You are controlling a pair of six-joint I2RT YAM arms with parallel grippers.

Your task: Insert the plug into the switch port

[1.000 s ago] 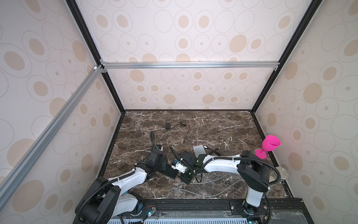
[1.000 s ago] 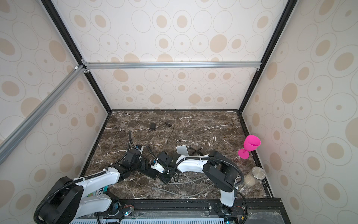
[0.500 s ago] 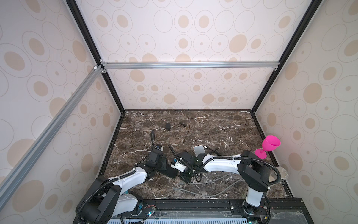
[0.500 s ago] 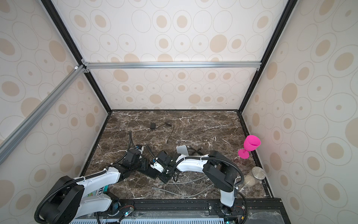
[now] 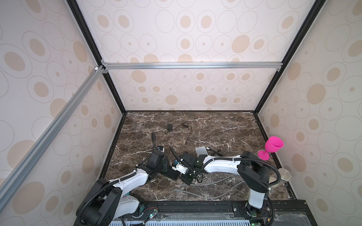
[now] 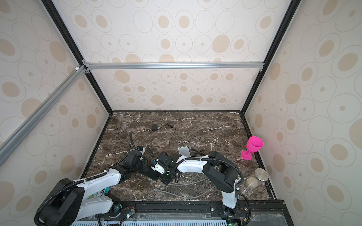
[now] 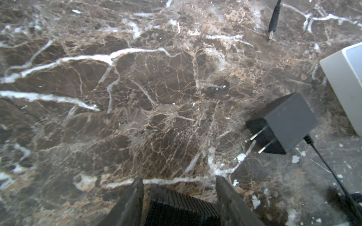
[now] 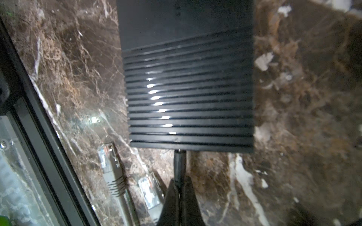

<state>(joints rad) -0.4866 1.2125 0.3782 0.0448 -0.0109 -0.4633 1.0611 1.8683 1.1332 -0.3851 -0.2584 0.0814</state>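
Plug [image 8: 179, 163] pinched in right tool [image 8: 180, 183], tip meeting switch [image 8: 188, 88] edge; left tool [image 7: 179, 181] clamps switch.

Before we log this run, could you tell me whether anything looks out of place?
The pink goblet and the clear jar standing by the right wall: they have nothing to do with this task. Nothing looks spilled or damaged.

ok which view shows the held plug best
Right wrist: the plug sits close, pinched in the right fingers, its tip at the switch. Both top views lose it under the arm; left wrist misses it.
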